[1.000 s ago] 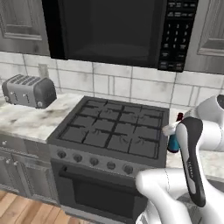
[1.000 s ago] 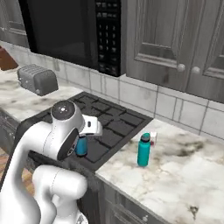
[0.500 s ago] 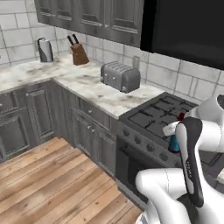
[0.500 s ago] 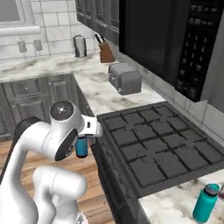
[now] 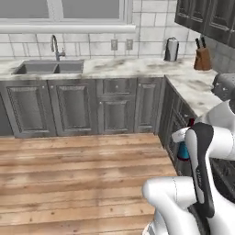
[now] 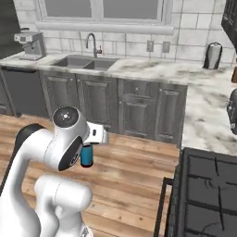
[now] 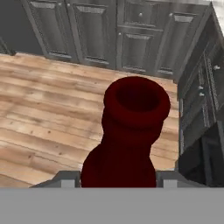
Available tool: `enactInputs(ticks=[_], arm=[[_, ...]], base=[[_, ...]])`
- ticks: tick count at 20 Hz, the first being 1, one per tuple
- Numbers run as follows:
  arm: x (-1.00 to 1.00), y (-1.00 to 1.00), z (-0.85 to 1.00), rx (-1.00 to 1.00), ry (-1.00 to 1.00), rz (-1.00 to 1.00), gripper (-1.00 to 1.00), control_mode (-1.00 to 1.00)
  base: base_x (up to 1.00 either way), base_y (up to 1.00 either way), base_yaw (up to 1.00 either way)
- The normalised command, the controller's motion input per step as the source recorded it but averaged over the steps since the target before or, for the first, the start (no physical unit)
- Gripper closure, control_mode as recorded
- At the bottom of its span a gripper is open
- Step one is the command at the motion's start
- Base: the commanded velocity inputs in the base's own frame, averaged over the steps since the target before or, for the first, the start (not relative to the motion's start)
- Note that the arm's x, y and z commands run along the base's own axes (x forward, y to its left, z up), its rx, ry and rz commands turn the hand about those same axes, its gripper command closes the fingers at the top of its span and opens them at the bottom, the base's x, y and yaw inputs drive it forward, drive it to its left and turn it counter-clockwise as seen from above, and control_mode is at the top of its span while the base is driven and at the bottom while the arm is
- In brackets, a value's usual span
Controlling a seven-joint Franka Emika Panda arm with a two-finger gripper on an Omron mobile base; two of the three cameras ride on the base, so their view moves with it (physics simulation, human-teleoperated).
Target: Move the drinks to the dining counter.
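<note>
Jaws: clamped on the small brown-red bottle, one fingertip showing at each side of its body in the hand view
Gripper: we read the gripper as carrying, not reaching; it hangs in the air beside the arm's upper joint
Bottle: in the right base view its blue label shows below the wrist; in the left base view the bottle peeks out behind the forearm, red neck above, blue below
Bottle pose: roughly upright, mouth toward the hand camera; it touches nothing but the fingers
Below the bottle: wooden floor, so a slip here means a long fall
Surroundings: grey cabinets under a marble worktop with a sink near its left end; a stove at the right edge of the right base view
Step in hand: we judge this to be the carry toward the dining counter, with the base doing the travelling
Doing it well: we would keep the grip firm and unchanged, the wrist level and the bottle tucked close to the arm, away from the cabinet fronts and the stove's near corner
Release: only once the bottle's base rests well in from the edge of the island slab
Risk: a sharp turn could swing the bottle loose in the grip
</note>
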Motion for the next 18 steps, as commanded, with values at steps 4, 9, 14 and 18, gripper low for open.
enactInputs(ticks=[4,9,14,18], arm=[[0.0,0.0,0.0,0.0,0.0,0.0,1.0,1.0],[0.0,0.0,0.0,0.0,0.0,0.0,1.0,1.0],[0.0,0.0,0.0,0.0,0.0,0.0,1.0,1.0],[0.0,0.0,0.0,0.0,0.0,0.0,1.0,1.0]], base=[[0.15,0.0,1.0],[0.21,0.0,1.0],[0.38,0.0,0.94],[0.95,0.0,0.63]])
